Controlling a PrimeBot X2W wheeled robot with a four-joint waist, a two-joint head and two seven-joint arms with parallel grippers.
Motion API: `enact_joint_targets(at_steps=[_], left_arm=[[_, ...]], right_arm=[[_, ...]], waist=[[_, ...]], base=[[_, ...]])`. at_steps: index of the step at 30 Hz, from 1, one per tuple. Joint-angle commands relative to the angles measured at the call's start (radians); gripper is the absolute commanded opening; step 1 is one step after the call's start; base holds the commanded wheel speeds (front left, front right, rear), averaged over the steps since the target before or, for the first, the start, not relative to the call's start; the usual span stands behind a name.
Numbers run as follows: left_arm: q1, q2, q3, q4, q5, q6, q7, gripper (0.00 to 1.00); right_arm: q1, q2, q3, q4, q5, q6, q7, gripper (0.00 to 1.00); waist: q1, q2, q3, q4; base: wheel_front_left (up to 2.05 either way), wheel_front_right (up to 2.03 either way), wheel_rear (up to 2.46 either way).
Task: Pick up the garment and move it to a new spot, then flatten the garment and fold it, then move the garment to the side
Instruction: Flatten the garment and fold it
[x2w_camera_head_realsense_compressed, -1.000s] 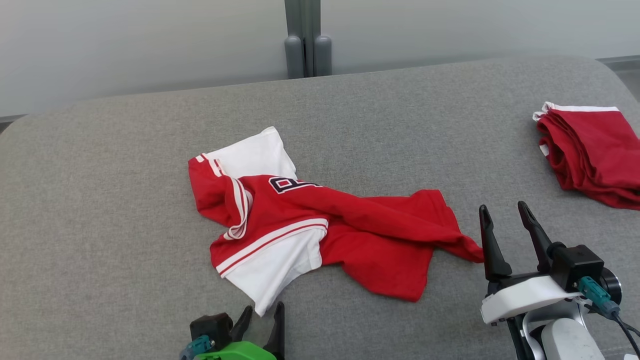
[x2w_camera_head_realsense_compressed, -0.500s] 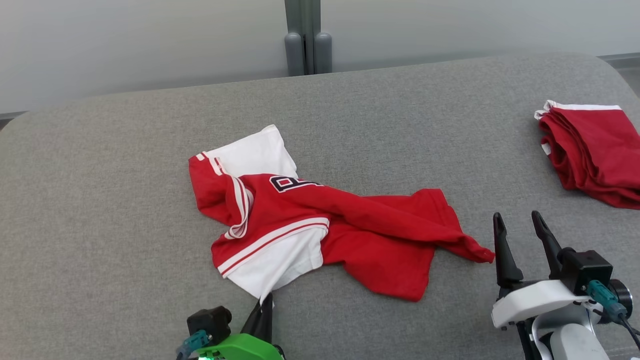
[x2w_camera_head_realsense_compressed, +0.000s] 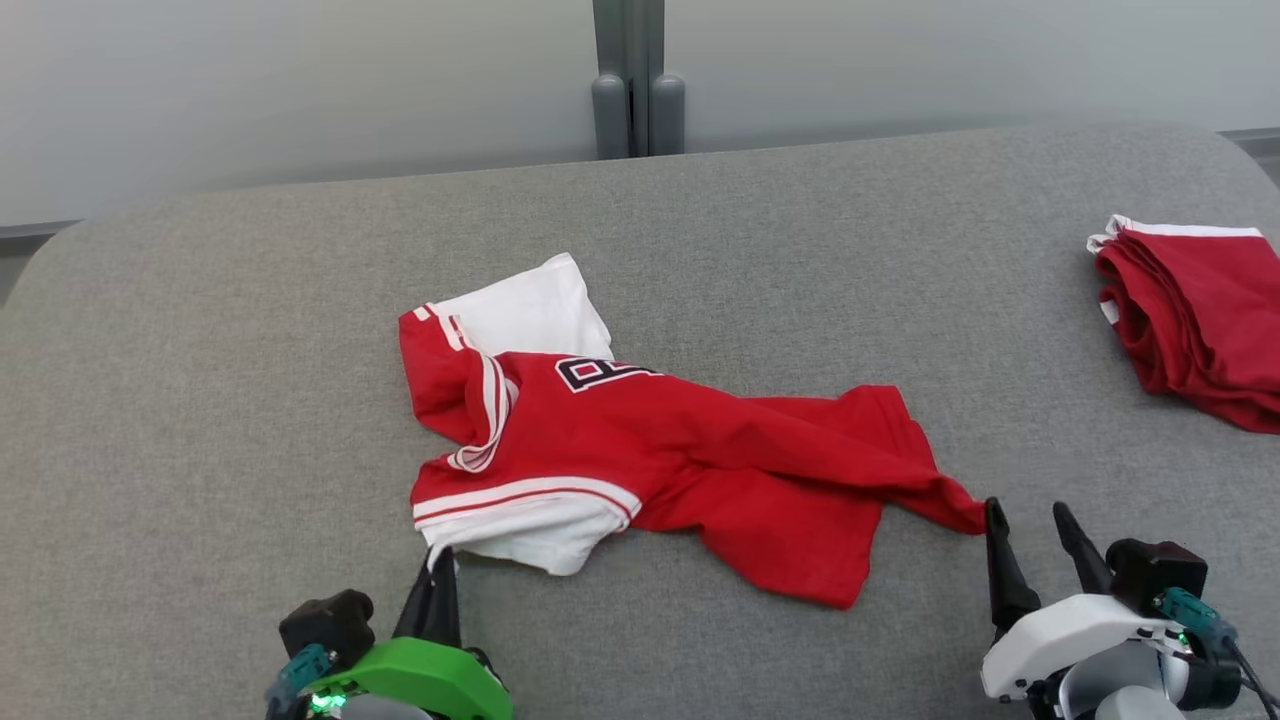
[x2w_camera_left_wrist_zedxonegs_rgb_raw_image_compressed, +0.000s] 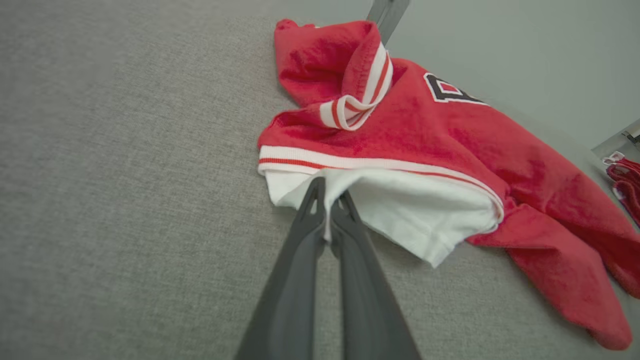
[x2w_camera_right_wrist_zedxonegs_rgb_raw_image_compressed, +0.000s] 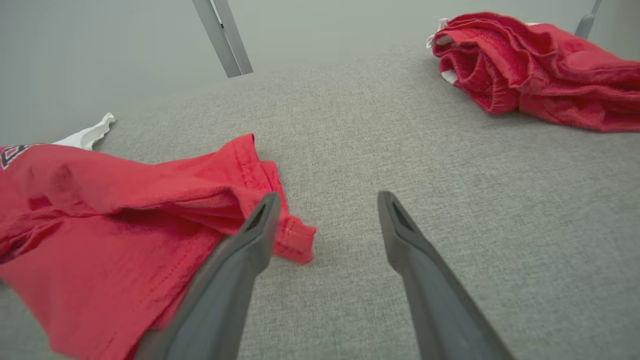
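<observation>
The first step was in hand: picking up the shirt (x2w_camera_head_realsense_compressed: 660, 440). The left end effector (x2w_camera_head_realsense_compressed: 441, 568) was clenched on the white edge (x2w_camera_left_wrist_zedxonegs_rgb_raw_image_compressed: 400, 205) at the shirt's near-left corner, with the fabric pinched between its dark fingers. The right end effector (x2w_camera_head_realsense_compressed: 1027, 515) was released, fingers apart. One finger stood right at the red corner (x2w_camera_right_wrist_zedxonegs_rgb_raw_image_compressed: 295, 240) on the shirt's right-hand end, but the corner was not between the fingers. The next move probably called for the right one to shift over that corner and close, so both could lift together. The shirt lay crumpled near the middle of the grey padded surface (x2w_camera_head_realsense_compressed: 200, 400). It was red with white panels, striped trim and dark lettering partly hidden by a fold. A folded red cloth (x2w_camera_head_realsense_compressed: 1200, 310) sat well apart on the right.
</observation>
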Motion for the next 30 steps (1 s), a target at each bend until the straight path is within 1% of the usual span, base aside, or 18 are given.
enact_joint_targets(at_steps=[1,7,9,16,27,28,29,30], left_arm=[[0.016,0.015,0.013,-0.013,0.005,0.007,-0.007,0.0],[0.039,0.03,0.028,-0.046,0.014,0.013,-0.007,0.0],[0.045,0.028,0.027,-0.05,0.015,0.015,-0.007,0.0],[0.054,0.02,0.025,-0.058,0.012,0.016,-0.008,0.0],[0.044,0.025,0.034,-0.069,0.018,0.021,-0.008,0.0],[0.042,0.024,0.035,-0.069,0.018,0.022,-0.008,0.0],[0.041,0.024,0.035,-0.069,0.018,0.022,-0.008,0.0],[0.039,0.024,0.036,-0.069,0.018,0.022,-0.008,0.0]], right_arm=[[-0.011,-0.002,0.009,0.013,0.008,-0.001,0.007,1.0],[-0.034,-0.002,-0.008,0.032,0.062,-0.001,-0.018,1.0],[-0.041,-0.002,-0.012,0.045,0.053,-0.001,-0.021,1.0],[-0.042,-0.002,0.033,0.121,0.059,-0.001,0.016,1.0],[-0.098,-0.002,0.092,0.254,0.091,-0.001,0.005,1.0],[-0.103,-0.002,0.097,0.263,0.093,-0.001,0.001,0.96],[-0.107,-0.002,0.099,0.27,0.093,-0.001,-0.001,0.76],[-0.114,-0.002,0.103,0.279,0.093,-0.001,-0.003,0.5]], waist=[[0.0,0.0,-0.003,0.006],[0.0,0.0,-0.004,0.015],[0.0,0.0,-0.004,0.017],[0.0,0.0,-0.004,0.021],[0.0,0.0,0.012,0.018],[0.0,0.0,0.014,0.019],[0.0,0.0,0.015,0.02],[0.0,0.0,0.016,0.02]], base=[[0.0,0.0,0.0],[0.0,0.0,0.0],[0.0,0.0,0.0],[0.0,0.0,0.0],[0.0,0.0,0.0],[0.0,0.0,0.0],[0.0,0.0,0.0],[0.0,0.0,0.0]])
